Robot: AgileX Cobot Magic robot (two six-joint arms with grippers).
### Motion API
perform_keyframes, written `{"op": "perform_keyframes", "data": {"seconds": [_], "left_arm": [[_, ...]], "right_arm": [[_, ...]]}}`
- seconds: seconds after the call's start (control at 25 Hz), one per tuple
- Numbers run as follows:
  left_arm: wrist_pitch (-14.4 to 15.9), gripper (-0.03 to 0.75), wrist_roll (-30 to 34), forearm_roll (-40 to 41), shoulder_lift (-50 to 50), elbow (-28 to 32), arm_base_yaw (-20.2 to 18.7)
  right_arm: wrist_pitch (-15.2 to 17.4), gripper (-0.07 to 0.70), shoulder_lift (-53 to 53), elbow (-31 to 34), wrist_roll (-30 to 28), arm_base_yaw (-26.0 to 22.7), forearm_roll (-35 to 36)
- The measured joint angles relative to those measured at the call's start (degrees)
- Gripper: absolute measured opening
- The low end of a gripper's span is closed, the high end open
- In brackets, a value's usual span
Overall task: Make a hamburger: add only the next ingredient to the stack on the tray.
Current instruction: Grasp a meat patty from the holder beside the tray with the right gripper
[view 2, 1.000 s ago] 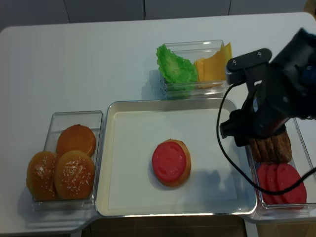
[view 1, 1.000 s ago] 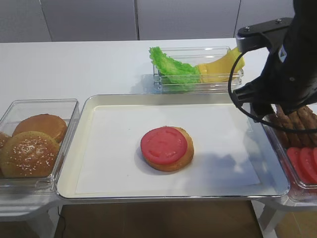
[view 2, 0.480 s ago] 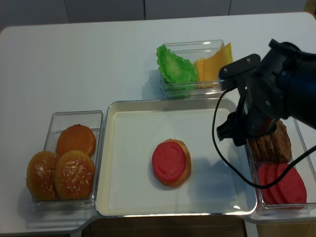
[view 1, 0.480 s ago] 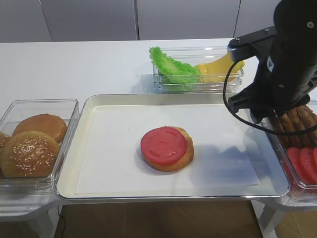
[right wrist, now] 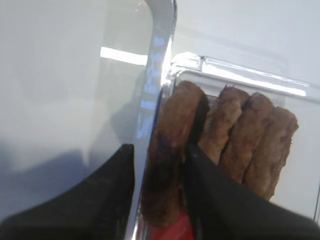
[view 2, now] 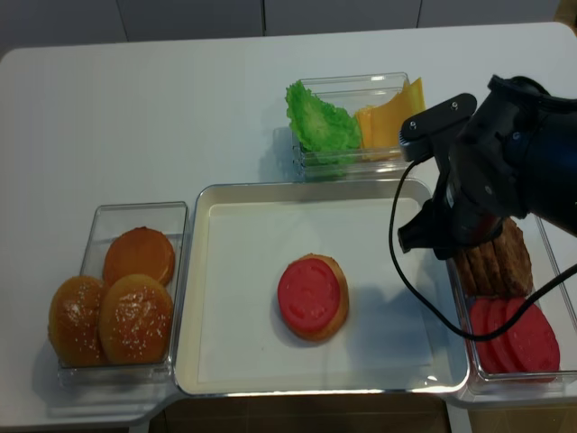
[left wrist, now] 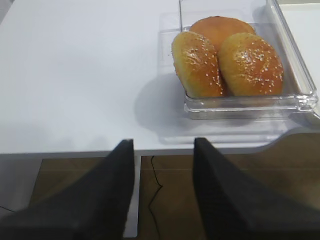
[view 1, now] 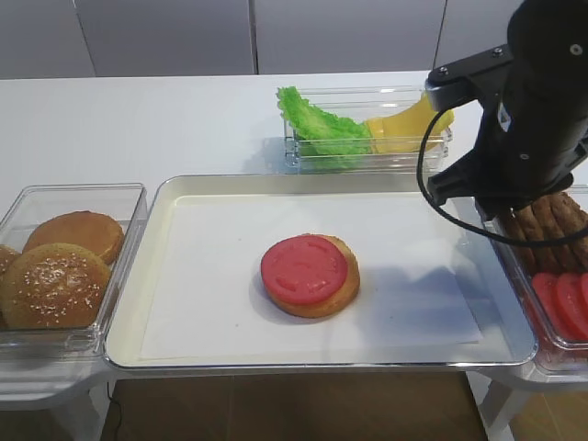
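Several brown meat patties [view 1: 551, 225] stand on edge in a clear bin right of the tray [view 1: 133, 312]. My right gripper [right wrist: 160, 148] straddles the leftmost patty [right wrist: 170, 130]. Its right finger [right wrist: 200, 170] lies against the patty, and a thin gap shows at the left finger [right wrist: 120, 170], so it is open. From above, the right arm [view 2: 487, 180] hides these jaws. The stack [view 1: 308, 274], a bun base under a tomato slice, sits mid-tray [view 2: 313, 296]. My left gripper [left wrist: 162, 190] hangs open and empty past the table's front edge.
A clear bin of buns [view 1: 64, 262] stands left of the tray and shows again in the left wrist view [left wrist: 227, 60]. A bin with lettuce and cheese [view 1: 367, 129] sits behind the tray. Tomato slices [view 2: 509, 329] lie in front of the patties.
The right arm has shifted a little to the left over the left edge of the patty bin. The stack and the buns have not moved.
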Motion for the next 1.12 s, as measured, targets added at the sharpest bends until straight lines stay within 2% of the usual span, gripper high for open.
{"op": "perform_keyframes", "data": {"seconds": [0.92, 1.04, 1.12], "left_arm": [[0.0, 0.293, 0.0, 0.0, 0.0, 0.0, 0.0], [0.0, 0.293, 0.0, 0.0, 0.0, 0.0, 0.0], [0.0, 0.293, 0.0, 0.0, 0.0, 0.0, 0.0]], "right_arm": [[-1.65, 0.272, 1.75, -0.12, 1.32, 0.0, -1.78], [-1.68, 0.246, 1.75, -0.12, 1.7, 0.0, -2.1], [-1.56, 0.201, 1.75, -0.12, 1.81, 0.0, -2.36]]}}
